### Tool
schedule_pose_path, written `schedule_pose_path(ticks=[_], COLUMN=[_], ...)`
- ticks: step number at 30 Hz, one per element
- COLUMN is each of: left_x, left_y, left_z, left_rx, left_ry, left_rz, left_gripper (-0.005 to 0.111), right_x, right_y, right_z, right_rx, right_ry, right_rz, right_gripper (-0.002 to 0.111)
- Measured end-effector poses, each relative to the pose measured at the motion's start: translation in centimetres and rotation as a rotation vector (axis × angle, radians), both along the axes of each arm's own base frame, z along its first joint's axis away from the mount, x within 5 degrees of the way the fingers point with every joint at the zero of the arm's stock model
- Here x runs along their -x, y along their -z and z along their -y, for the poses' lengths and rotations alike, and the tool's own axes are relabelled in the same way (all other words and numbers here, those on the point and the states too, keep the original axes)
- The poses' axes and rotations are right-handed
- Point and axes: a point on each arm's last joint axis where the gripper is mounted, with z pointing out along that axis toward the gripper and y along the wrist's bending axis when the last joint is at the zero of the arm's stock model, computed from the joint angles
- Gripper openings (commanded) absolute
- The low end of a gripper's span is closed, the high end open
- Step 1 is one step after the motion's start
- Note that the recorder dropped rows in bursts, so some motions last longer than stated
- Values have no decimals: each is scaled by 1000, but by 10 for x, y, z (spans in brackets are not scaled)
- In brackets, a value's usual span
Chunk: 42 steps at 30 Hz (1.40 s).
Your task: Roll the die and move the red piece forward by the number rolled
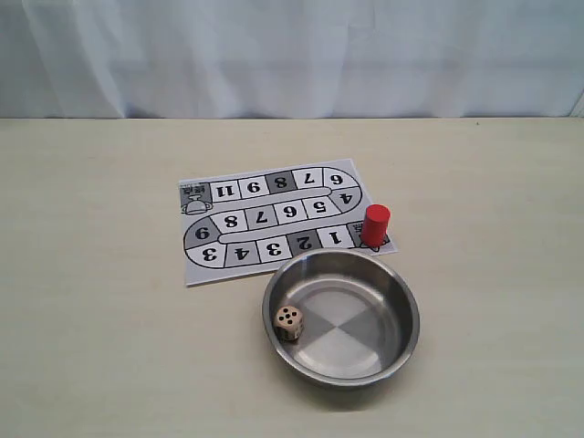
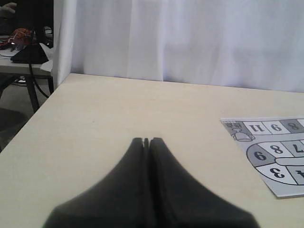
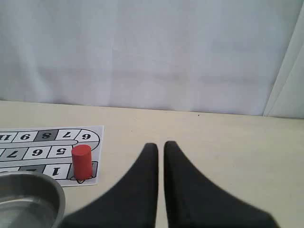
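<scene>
The die (image 1: pixel 289 320), a tan cube with five pips on top, lies inside a steel bowl (image 1: pixel 412 315) by its left wall. The red piece (image 1: pixel 375 224) stands upright on the grey start square just right of square 1 on the paper board (image 1: pixel 239 189). No gripper shows in the exterior view. My left gripper (image 2: pixel 146 139) is shut and empty above bare table, left of the board (image 2: pixel 266 142). My right gripper (image 3: pixel 160 144) holds nothing, its fingers a thin slit apart, and hangs to the right of the red piece (image 3: pixel 81 161).
The bowl (image 3: pixel 56 191) sits right in front of the board (image 3: pixel 88 137), nearly touching its near edge. A white curtain backs the table. Off the table's left edge stand another table and some dark gear (image 2: pixel 28 52).
</scene>
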Motion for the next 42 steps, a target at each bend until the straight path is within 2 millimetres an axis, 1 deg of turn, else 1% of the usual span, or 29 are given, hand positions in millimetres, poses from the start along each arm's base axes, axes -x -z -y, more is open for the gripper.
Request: schedule_pose_path(ticks=[18, 23, 27, 29, 32, 35, 36, 37, 39, 40, 41, 42], left_x=[0, 0, 0, 0, 0, 0, 0, 0, 0, 0, 0, 0], left_y=[0, 0, 0, 0, 0, 0, 0, 0, 0, 0, 0, 0], left_z=[0, 0, 0, 0, 0, 0, 0, 0, 0, 0, 0, 0], left_rx=[0, 0, 0, 0, 0, 0, 0, 0, 0, 0, 0, 0], left_ry=[0, 0, 0, 0, 0, 0, 0, 0, 0, 0, 0, 0], left_rz=[0, 0, 0, 0, 0, 0, 0, 0, 0, 0, 0, 0], left_gripper=[0, 0, 0, 0, 0, 0, 0, 0, 0, 0, 0, 0], right_x=[0, 0, 0, 2, 5, 11, 17, 19, 23, 22, 21, 16], right_y=[0, -7, -13, -21, -39, -59, -72, -78, -91, -102, -108, -118], right_z=[0, 1, 1, 1, 1, 1, 0, 0, 0, -1, -1, -2], right_rx=[0, -5, -47, -78, -104, -111, -112, -111, -109, -105, -103, -98], right_ry=[0, 8, 11, 10, 6, -1, -7, -10, -15, -20, -22, -24], right_rz=[3, 80, 118, 140, 185, 201, 200, 197, 170, 112, 84, 10], right_gripper=[4, 4, 4, 4, 4, 4, 4, 4, 4, 4, 4, 4])
